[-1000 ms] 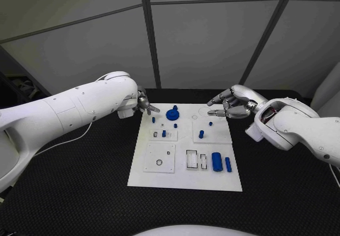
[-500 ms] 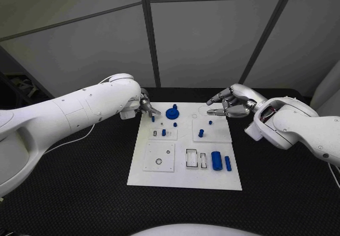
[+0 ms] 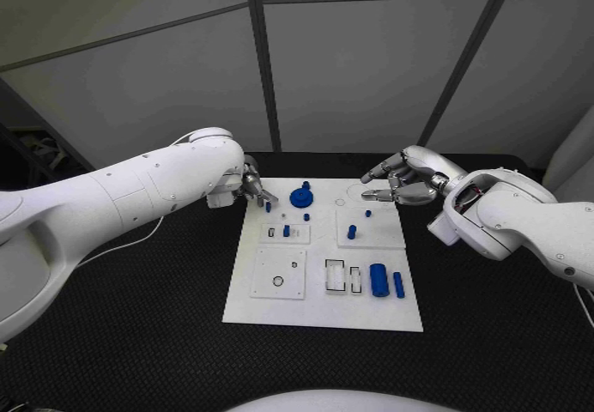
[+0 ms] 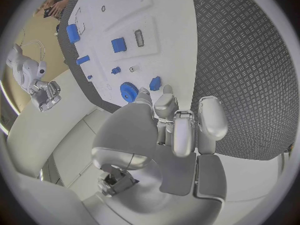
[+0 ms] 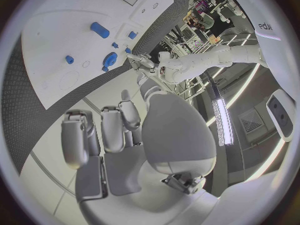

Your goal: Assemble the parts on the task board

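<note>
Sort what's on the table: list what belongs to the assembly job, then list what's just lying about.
Job:
task board
blue gear
blue peg at left hand
two blue cylinders
small blue pegs
right hand

Lying about:
nothing

White task board [image 3: 279,302], blue parts [image 3: 378,281]
</note>
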